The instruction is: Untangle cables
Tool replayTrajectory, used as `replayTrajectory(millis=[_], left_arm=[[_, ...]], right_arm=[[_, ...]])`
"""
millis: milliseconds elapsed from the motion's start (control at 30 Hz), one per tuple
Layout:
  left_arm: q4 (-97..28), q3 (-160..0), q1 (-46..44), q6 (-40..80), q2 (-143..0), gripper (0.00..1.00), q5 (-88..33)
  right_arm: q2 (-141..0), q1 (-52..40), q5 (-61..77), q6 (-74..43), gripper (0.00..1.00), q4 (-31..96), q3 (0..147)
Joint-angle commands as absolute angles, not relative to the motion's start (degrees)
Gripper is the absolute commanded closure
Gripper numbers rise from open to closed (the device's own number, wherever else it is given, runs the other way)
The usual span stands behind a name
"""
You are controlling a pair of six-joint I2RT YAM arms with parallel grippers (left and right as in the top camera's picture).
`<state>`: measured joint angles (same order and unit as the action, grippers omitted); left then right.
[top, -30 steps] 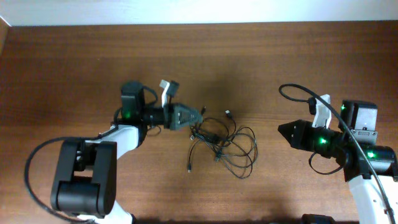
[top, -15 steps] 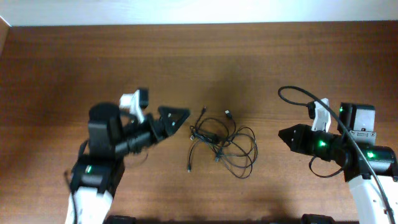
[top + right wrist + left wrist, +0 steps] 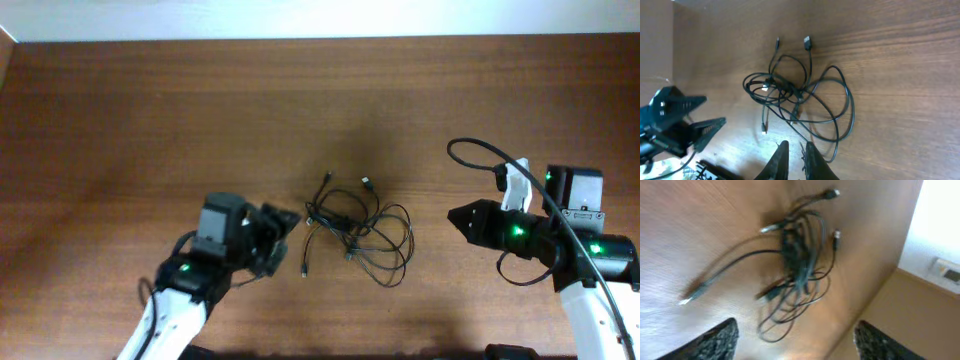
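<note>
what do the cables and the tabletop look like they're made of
The cables: thin black cords, likely rubber or plastic sheathing, matte, since they curl in loose loops without glare. One plug end shows a pale, possibly metal tip. The table: brown wood or wood-look laminate, with straight grain lines and a soft sheen; the pictures cannot settle which.

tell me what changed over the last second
The left gripper swung away from the left edge of the cables, back toward its own base, and is now open and empty at their lower left in the overhead view. Nothing was grasped or released. The cables kept their shape and place, and the right gripper barely moved.
</note>
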<state>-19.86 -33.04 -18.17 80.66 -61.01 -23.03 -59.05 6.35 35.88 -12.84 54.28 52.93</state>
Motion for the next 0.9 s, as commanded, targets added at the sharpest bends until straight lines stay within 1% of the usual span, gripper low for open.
replayTrajectory(millis=[0,67,200,233,367,400,433,467,500,567,600,633,767,867], left_arm=[[-9.91,-33.15,-22.83,84.84,-69.41,0.19,-22.68],[-4.64,-33.15,-24.43,84.84,-74.76,0.20,-22.70],[4.03,-33.15,-26.55,84.82,-83.59,0.31,-23.07],[5.61,-33.15,-26.63,84.84,-85.67,0.43,-22.81],[9.43,-33.15,-26.63,84.82,-89.86,0.76,-20.01],[9.34,-33.15,-26.63,84.66,-90.45,0.92,-18.81],[9.43,-33.15,-26.63,83.55,-90.76,1.00,-18.35],[9.78,-33.15,-26.63,80.68,-90.80,1.00,-18.33],[13.10,-33.15,-26.57,74.76,-90.72,1.00,-19.16],[23.64,-33.15,-25.89,63.02,-90.61,1.00,-25.34],[32.84,-33.15,-24.47,56.75,-90.17,1.00,-33.34],[38.81,-33.15,-22.63,53.82,-89.36,1.00,-40.47],[46.02,-33.15,-17.78,44.82,-86.83,1.00,-56.10],[49.36,-33.15,-16.14,42.24,-84.84,1.00,-62.54]], right_arm=[[-58.59,6.72,35.73,-12.01,0.88,54.70,52.71],[-58.59,6.72,35.31,-11.99,0.88,55.00,52.71],[-58.59,6.72,33.58,-11.99,0.88,55.72,52.69],[-58.59,6.72,33.58,-11.99,0.88,55.96,52.69],[-58.59,6.72,33.61,-12.01,0.88,56.82,52.69],[-58.59,6.72,33.63,-12.03,0.88,57.08,52.66],[-58.59,6.72,33.65,-12.05,0.88,57.49,52.66],[-58.59,6.72,33.69,-12.45,0.88,58.17,52.66],[-58.59,6.72,33.85,-12.45,0.88,58.76,52.66],[-58.59,6.72,33.85,-12.45,0.88,59.90,52.66],[-58.59,6.72,33.93,-12.47,0.88,60.86,52.66],[-58.59,6.72,34.72,-12.71,0.88,61.30,52.66],[-58.59,6.72,42.94,-12.86,0.84,60.84,52.66],[-58.59,6.72,45.17,-12.88,0.83,60.64,52.66]])
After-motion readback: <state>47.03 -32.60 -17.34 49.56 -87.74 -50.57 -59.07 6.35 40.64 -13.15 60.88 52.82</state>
